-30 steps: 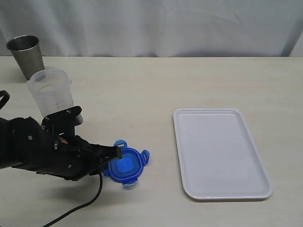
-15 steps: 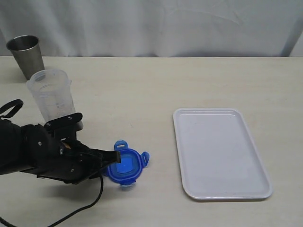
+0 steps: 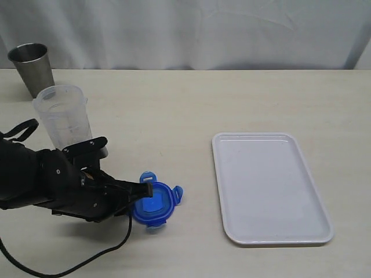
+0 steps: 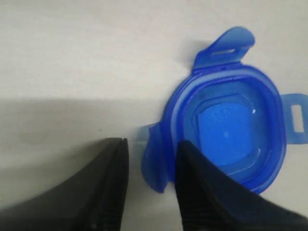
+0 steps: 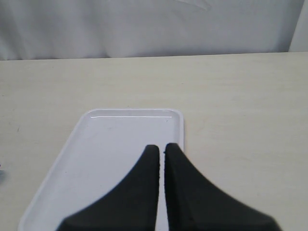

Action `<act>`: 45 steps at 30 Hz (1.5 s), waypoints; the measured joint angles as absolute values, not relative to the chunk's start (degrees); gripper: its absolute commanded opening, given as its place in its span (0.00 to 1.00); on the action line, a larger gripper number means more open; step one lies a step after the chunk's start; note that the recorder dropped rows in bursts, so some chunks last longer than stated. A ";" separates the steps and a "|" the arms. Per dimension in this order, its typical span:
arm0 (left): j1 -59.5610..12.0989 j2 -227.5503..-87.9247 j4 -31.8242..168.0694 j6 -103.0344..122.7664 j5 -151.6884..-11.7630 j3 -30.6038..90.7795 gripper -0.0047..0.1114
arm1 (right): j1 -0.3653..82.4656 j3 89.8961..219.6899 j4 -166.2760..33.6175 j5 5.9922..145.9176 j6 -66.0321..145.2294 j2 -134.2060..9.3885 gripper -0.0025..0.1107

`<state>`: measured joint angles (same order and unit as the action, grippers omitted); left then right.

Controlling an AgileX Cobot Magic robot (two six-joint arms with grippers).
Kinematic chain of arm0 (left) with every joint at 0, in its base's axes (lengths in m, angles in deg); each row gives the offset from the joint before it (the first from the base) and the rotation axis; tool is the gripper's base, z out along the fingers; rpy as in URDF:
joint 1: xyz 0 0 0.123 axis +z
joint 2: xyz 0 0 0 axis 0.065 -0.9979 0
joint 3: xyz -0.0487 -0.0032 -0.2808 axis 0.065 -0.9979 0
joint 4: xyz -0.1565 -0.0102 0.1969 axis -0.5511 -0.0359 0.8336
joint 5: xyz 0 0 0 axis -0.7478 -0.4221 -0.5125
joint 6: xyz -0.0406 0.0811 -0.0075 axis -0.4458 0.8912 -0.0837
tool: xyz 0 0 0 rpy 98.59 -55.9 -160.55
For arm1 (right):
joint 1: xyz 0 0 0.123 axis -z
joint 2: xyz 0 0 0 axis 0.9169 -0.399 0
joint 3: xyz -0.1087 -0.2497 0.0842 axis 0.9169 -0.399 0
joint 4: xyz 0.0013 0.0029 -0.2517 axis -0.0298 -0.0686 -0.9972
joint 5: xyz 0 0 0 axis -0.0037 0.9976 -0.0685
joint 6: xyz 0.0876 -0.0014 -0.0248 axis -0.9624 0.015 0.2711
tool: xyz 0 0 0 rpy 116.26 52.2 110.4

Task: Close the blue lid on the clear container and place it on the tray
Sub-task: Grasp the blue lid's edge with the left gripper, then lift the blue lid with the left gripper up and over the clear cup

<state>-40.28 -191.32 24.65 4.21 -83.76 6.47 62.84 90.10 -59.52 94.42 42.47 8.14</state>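
Down low on the bench (image 3: 191, 98), the left gripper (image 3: 145, 189) is reaching in from the left edge toward the lid (image 3: 155, 204), which is lying flat on the bare surface, left of middle and close to the edge nearest the exterior camera. In the left wrist view the left gripper (image 4: 154, 144) is standing with its jaws apart, straddling one of the lid's (image 4: 226, 130) snap flaps: one finger (image 4: 108, 185) is sitting clear of the flap with a strip of bench showing between them, while the other is overlapping the lid's rim (whether it is actually pressing on the plastic I cannot tell). So the jaws are parted around the flap, not clamped on it.

Behind the left arm, the container (image 3: 62, 113) is standing upright near the left edge, uncovered, just beside the arm's black body and apart from the lid. Further back, in the far left corner, a steel cup (image 3: 30, 66) is standing well apart from the lid. A black cable (image 3: 119, 240) is trailing from the arm across the bench toward the near edge.

On the right half, the tray (image 3: 215, 150) is lying with nothing on it, well apart from the lid, with only open bench between the two. Out of the exterior view, the right gripper (image 5: 161, 147) is hanging short of the tray (image 5: 96, 118) with its jaws pressed together, holding nothing.
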 measured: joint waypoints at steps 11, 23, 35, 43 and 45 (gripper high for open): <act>-40.35 -192.11 24.77 4.21 -82.71 7.09 0.32 | 62.84 90.10 -59.52 94.42 42.47 8.14 0.06; -40.35 -192.33 25.60 4.21 -82.89 7.21 0.04 | 62.84 90.10 -59.52 94.42 42.47 8.14 0.06; -40.35 -190.41 33.24 4.31 -84.66 7.17 0.04 | 62.84 90.10 -59.52 94.42 42.47 8.14 0.06; -40.35 -184.73 36.99 4.90 -88.63 6.87 0.04 | 62.84 90.10 -59.52 94.42 42.47 8.14 0.06; -40.35 -183.19 37.27 6.20 -89.48 6.87 0.04 | 62.84 90.10 -59.52 94.42 42.47 8.14 0.06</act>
<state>-40.35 -183.19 37.27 6.20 -89.48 6.87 62.84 90.10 -59.52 94.42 42.47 8.14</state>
